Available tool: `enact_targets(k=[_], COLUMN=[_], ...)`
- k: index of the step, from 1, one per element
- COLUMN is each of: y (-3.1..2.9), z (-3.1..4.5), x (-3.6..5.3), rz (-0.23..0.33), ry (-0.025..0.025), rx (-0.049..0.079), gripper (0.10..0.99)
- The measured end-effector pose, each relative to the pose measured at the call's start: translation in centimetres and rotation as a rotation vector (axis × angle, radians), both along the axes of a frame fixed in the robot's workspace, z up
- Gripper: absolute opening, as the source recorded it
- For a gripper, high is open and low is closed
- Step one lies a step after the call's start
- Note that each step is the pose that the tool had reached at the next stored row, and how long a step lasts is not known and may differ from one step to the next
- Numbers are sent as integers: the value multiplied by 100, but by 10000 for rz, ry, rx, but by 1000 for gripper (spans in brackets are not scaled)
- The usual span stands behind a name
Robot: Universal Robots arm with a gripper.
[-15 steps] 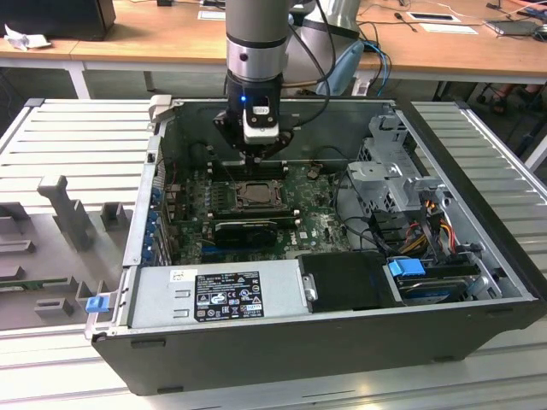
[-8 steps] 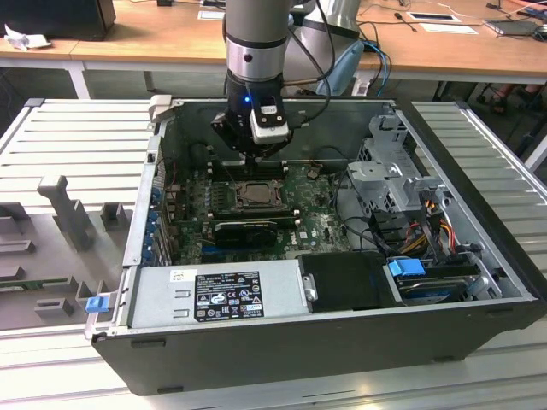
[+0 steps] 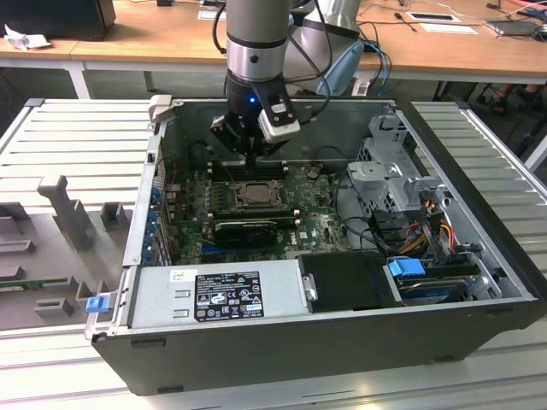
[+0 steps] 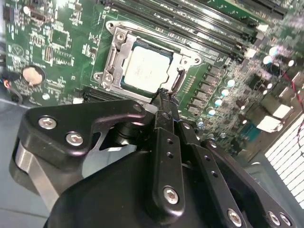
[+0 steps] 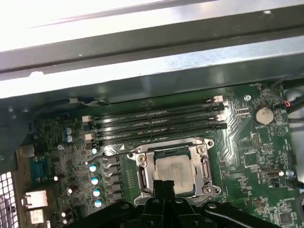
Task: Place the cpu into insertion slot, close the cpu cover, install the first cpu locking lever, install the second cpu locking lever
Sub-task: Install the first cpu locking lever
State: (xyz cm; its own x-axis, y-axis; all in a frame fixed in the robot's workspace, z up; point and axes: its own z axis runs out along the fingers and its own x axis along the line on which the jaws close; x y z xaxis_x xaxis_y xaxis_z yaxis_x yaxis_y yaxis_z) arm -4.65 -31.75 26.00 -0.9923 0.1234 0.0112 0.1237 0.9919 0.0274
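Note:
The cpu [image 4: 149,70] lies flat in the insertion slot [image 4: 105,78] on the green motherboard, its silver-grey top showing. The cpu cover [image 4: 180,59], a silver frame, lies down around it. In the first wrist view the cpu [image 5: 173,170] sits in the same frame, and a thin wire locking lever [image 5: 111,154] runs beside the socket. My gripper [image 4: 163,92] is shut with nothing in it, its tips just off the socket's edge. In the exterior view the gripper [image 3: 253,162] hangs a little above the socket [image 3: 255,195].
Long black memory slots [image 5: 156,121] run beside the socket, towards the case wall [image 5: 142,61]. A coin battery [image 5: 262,115] sits on the board. The power supply [image 3: 218,295], a drive cage [image 3: 393,171] and cables [image 3: 427,213] fill the case's near side and the exterior view's right.

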Motion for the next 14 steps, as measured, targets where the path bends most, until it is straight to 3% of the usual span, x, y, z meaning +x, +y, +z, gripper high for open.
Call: enact_targets(k=[5, 14], y=[0, 0], z=[-1, -7], x=[-7, -138], rz=[623, 1306], ry=[0, 0], rx=[0, 0], gripper=[106, 106])
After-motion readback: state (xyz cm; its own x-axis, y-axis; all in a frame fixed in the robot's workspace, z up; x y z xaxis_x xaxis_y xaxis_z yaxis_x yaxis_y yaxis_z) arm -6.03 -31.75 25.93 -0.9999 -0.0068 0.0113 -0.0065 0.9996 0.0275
